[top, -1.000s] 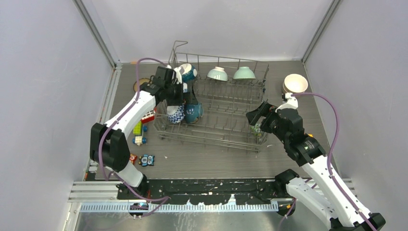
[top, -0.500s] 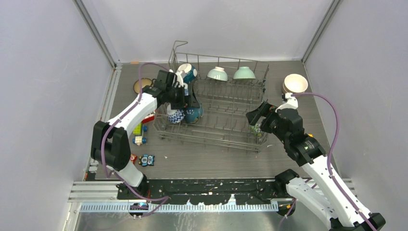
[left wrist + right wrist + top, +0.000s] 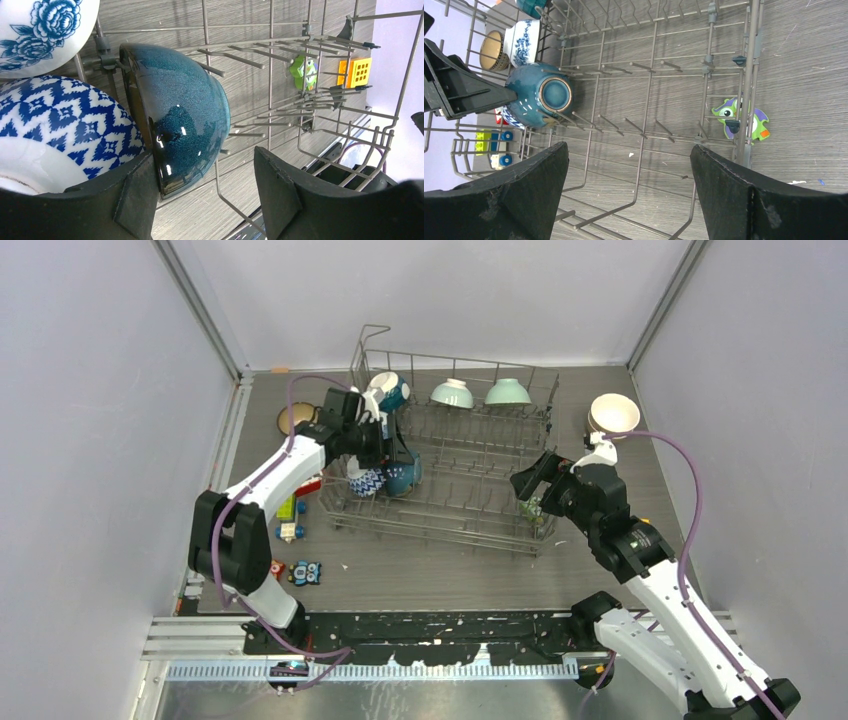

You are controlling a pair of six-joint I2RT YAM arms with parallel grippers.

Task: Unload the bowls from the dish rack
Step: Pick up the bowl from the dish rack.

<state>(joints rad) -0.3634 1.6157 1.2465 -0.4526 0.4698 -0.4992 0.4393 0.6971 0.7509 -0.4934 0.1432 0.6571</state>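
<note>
The dark teal bowl (image 3: 185,115) stands on edge between tines at the left end of the dish rack (image 3: 470,510), right beside a zigzag bowl (image 3: 60,125). The left claw (image 3: 200,175) straddles it with jaws apart, one finger at the rim and the other clear of it. A pale mint bowl (image 3: 452,393) and a green bowl (image 3: 508,392) lean at the far rail. A cream bowl (image 3: 614,413) sits on the surface (image 3: 440,580) past the rack's right end. The right claw (image 3: 634,195) hovers over that end, jaws wide apart, gripping nothing.

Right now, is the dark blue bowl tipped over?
Not tipped: the dark teal bowl stands on edge between the dish rack tines.
</note>
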